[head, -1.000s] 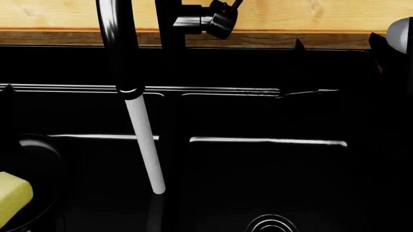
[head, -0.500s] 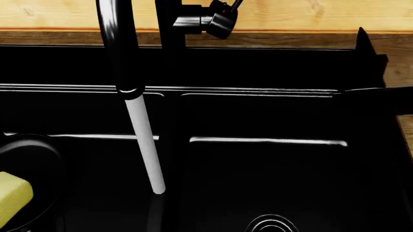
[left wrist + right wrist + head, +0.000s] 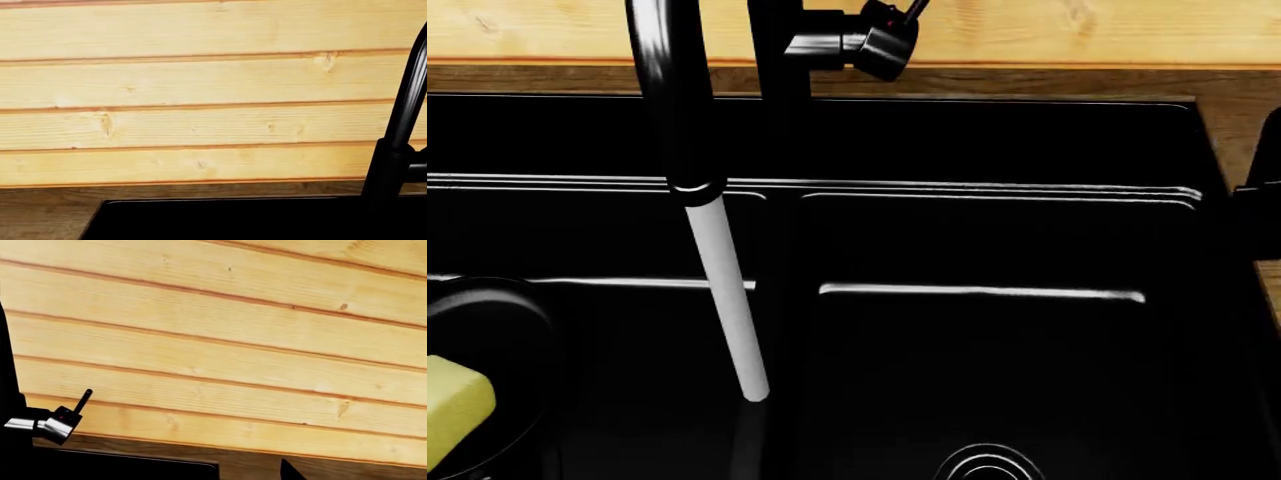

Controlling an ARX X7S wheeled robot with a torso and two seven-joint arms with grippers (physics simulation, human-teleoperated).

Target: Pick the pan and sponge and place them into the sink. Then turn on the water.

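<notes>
Since a second ago, the right arm left the sink's (image 3: pixel 1001 140) far right corner; both pincers' states I cannot tell. Water (image 3: pixel 729 300) runs, and the sponge (image 3: pixel 454 408) lies on the pan (image 3: pixel 501 330) in the left basin, so the task looks complete.

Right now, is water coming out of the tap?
Yes, the head view shows a straight white stream of water running from the black faucet spout down into the sink.

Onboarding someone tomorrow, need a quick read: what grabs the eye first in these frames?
The white stream of water running from the black faucet into the left basin of the glossy black sink stands out most. At the head view's lower left, the pale yellow sponge lies in the pan, bright against all the black. Both wrist views are filled mostly by the light wooden plank wall behind the sink.
</notes>
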